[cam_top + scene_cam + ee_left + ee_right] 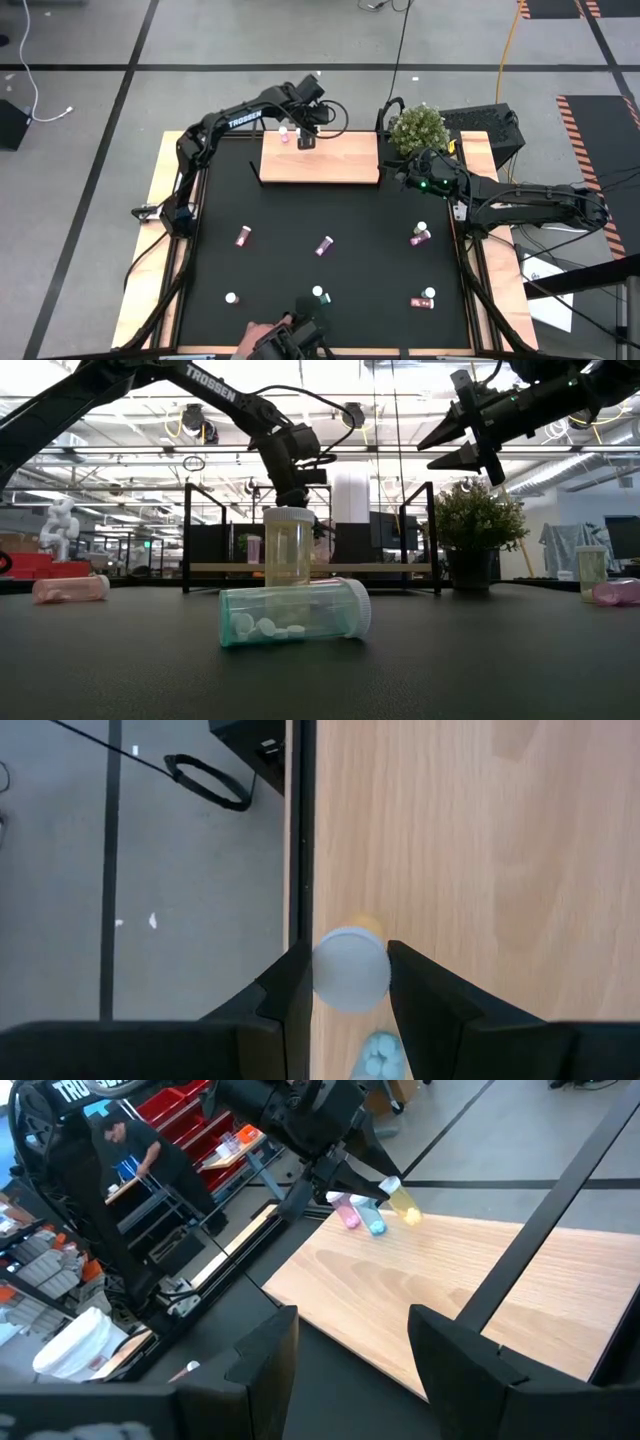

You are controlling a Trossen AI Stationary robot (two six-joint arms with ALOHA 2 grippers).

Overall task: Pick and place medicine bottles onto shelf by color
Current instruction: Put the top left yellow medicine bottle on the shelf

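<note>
The light-wood shelf (320, 160) lies at the table's far side. My left gripper (305, 137) hangs over the shelf's far left corner, shut on a yellow bottle (404, 1204). A pink bottle (346, 1211) and a blue bottle (374, 1222) stand on the board beside it. My right gripper (350, 1355) is open, in the air by the shelf's right end (410, 176). Several bottles are scattered on the black tabletop: pink ones (243, 236) (324, 245), magenta ones (420, 237) (423, 299), a green one lying on its side (295, 613), and a yellow one standing behind it (288, 548). My left gripper pinches the yellow bottle by its white cap (350, 970) between the two fingers (292, 990), coming from above and pointing down. The bottle is upright below the fingers, over the shelf's far edge. Whether its bottom rests on the board, I cannot tell.
A potted plant (418, 127) stands at the far right corner, close to my right arm. The shelf's black end brackets (431, 535) rise above the board. A camera mount (295, 335) sits at the table's near edge. Bare black tabletop (330, 205) lies between shelf and scattered bottles.
</note>
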